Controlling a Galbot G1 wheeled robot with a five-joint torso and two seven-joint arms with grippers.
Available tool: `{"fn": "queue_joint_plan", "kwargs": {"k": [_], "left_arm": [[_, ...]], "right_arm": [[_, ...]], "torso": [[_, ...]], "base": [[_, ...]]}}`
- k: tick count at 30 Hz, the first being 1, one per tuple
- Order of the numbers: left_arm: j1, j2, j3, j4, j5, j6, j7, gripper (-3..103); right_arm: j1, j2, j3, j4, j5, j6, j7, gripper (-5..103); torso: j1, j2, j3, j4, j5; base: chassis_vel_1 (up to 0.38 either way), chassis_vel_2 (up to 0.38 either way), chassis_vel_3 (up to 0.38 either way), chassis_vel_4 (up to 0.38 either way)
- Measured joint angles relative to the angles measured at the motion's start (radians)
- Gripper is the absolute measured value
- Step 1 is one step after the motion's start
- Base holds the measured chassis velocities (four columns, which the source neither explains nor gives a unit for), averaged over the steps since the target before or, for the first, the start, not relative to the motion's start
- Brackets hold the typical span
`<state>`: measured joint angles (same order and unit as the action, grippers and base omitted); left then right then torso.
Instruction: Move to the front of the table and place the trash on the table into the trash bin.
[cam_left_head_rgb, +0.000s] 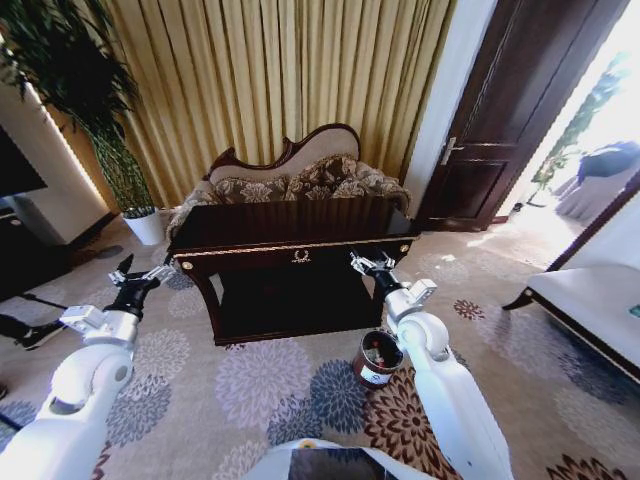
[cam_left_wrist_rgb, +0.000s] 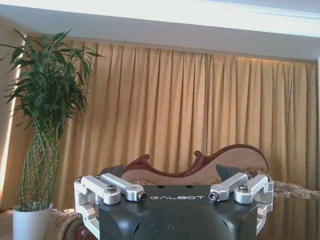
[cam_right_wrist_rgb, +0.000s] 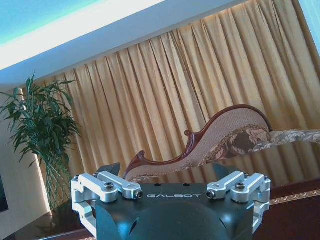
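The long dark table (cam_left_head_rgb: 290, 232) with gold trim stands straight ahead on the carpet, its glossy top bare where I can see it. The trash is out of view. The small round brown trash bin (cam_left_head_rgb: 377, 359) with a white label stands on the floor off the table's front right corner, just beside my right forearm. My left gripper (cam_left_head_rgb: 136, 273) hovers open, left of the table's left end. My right gripper (cam_left_head_rgb: 368, 264) is open at the table's front edge, right of the gold emblem. Both wrist views show the left gripper (cam_left_wrist_rgb: 170, 172) and the right gripper (cam_right_wrist_rgb: 167, 170) spread wide, holding nothing.
A carved sofa (cam_left_head_rgb: 300, 178) sits right behind the table, before gold curtains. A tall plant in a white pot (cam_left_head_rgb: 146, 226) stands back left. A dark door (cam_left_head_rgb: 500, 120) is back right, and a pale cushioned bench (cam_left_head_rgb: 590, 305) stands at the right. Patterned carpet lies between me and the table.
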<state>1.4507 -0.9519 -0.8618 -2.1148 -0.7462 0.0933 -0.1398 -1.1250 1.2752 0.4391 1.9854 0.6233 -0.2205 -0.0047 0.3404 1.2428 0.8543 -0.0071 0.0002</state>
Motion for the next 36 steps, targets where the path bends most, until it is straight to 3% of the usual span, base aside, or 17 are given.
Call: {"fn": "queue_joint_plan", "kwargs": {"k": [36], "left_arm": [[0.009, 0.01, 0.003, -0.007, 0.002, -0.003, 0.013, 100]], "right_arm": [[0.004, -0.008, 0.008, -0.003, 0.004, 0.004, 0.002, 100]], "torso": [[0.0, 0.0, 0.0, 0.0001, 0.0]], "base": [[0.08, -0.076, -0.079, 0.077]]}}
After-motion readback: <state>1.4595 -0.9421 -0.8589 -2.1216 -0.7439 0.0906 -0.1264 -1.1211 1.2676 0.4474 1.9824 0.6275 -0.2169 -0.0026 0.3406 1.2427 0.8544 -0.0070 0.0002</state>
